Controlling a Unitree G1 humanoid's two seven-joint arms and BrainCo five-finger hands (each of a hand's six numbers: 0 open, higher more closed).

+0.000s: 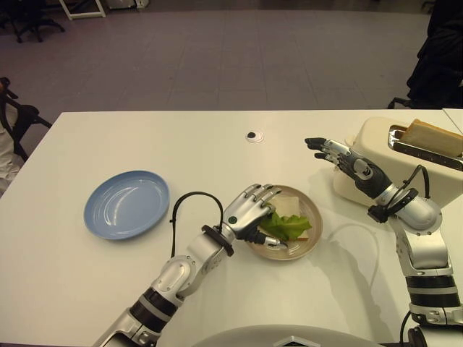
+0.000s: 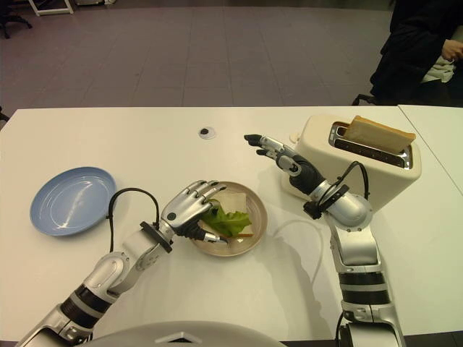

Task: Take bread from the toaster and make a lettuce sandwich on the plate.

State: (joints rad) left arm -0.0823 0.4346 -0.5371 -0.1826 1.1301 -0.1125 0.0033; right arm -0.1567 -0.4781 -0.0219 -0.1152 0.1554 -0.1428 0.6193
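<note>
A tan plate (image 1: 312,237) in front of me holds a slice of bread (image 1: 291,205) with a green lettuce leaf (image 1: 292,225) lying on it. My left hand (image 1: 248,210) hovers over the plate's left side, open, with loosely arched fingers above the leaf's left end and the thumb by its edge. The cream toaster (image 2: 327,163) stands at the right with a toasted slice (image 2: 380,133) sticking up from its slot. My right hand (image 2: 278,156) is just left of the toaster, open, fingers stretched out to the left and holding nothing.
An empty blue plate (image 1: 126,204) lies at the left of the white table (image 1: 87,282). A small dark knob on a white disc (image 1: 254,136) sits at the back centre. The shadow of my right arm and its cable falls on the table beside the tan plate.
</note>
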